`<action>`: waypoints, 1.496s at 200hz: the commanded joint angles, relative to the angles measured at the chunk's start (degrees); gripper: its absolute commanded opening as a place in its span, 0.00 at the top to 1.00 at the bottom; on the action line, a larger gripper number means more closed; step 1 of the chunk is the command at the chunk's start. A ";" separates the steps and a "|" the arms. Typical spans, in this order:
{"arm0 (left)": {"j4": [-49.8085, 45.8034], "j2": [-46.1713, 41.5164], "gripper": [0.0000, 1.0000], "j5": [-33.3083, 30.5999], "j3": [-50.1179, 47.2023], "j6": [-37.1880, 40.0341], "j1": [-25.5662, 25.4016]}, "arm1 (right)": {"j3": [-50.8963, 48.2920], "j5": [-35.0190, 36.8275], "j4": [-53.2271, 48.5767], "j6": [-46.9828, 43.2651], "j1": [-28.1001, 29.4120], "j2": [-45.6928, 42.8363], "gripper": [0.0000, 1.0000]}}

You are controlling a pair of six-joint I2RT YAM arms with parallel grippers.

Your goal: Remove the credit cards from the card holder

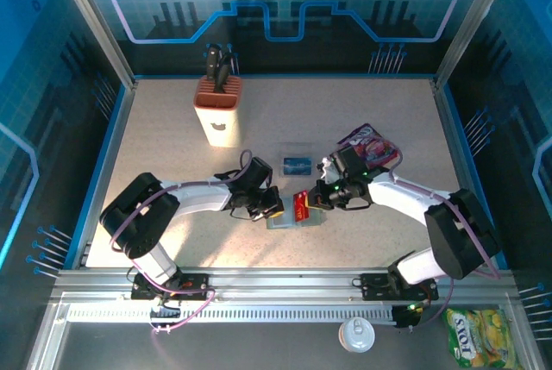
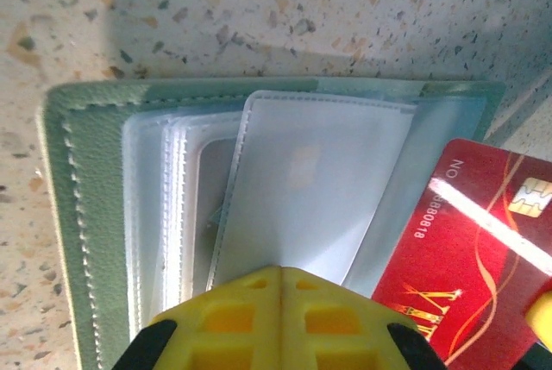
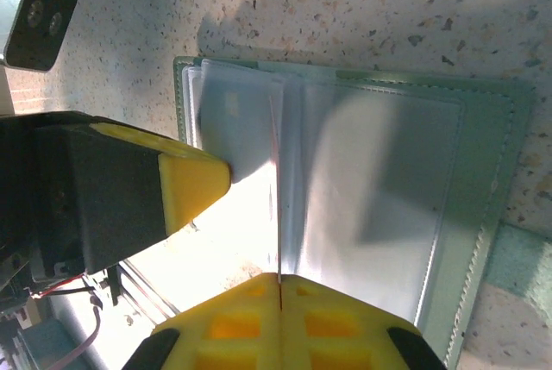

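Speckled beige tabletop [image 1: 388, 128], blue glowing walls [image 1: 285, 8]: we see left gripper [image 2: 280, 288] closed, right gripper [image 3: 279, 288] clamping a thin red card [image 2: 466, 241].

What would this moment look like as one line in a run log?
left gripper: shut, tip on open card holder | right gripper: shut on red credit card | blue card: lying on table

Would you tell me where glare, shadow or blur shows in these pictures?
Left wrist: a white glare streak crosses the glossy red card; right wrist: sunlight bleaches the clear sleeves of the grey-green card holder, a grey shadow across its middle; top external: uneven light, sharp.
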 commanded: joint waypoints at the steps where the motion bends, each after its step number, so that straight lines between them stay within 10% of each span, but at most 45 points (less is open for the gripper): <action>1: -4.84 -0.03 0.96 -2.28 1.35 2.31 -0.26 | 2.05 1.09 -3.74 -1.59 -0.72 -1.71 1.00; 299: -13.47 -20.89 0.76 -12.11 -0.73 8.53 1.21 | 51.16 17.48 -40.11 -57.31 -1.90 22.28 1.00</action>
